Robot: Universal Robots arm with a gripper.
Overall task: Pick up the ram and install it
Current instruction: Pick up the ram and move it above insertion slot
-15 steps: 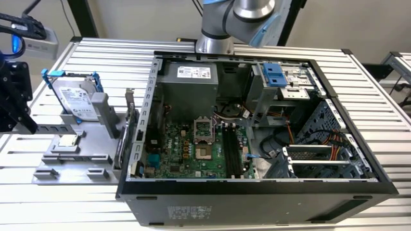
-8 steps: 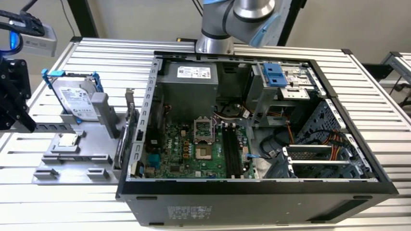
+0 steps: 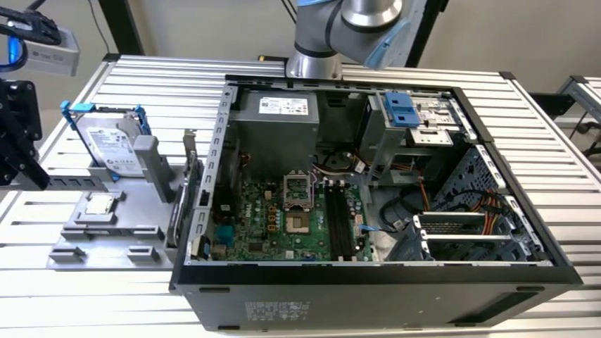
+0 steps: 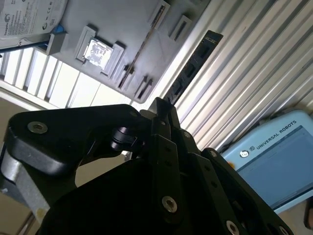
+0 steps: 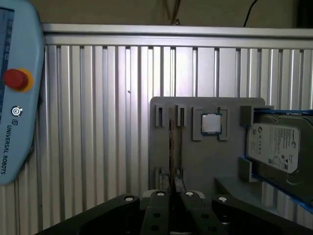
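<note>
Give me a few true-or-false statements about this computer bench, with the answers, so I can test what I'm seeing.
1. The computer case lies open, with its motherboard showing. True.
2. The ram is already in the motherboard. False: it is in the gripper, not in the gray holder.
3. The hard drive in its blue frame sits on that holder. True.
4. The gripper holds the processor chip. False: the chip lies in its pocket on the holder, apart from the gripper.
5. The holder is to the exterior view's right of the case. False: it is to the left.
</note>
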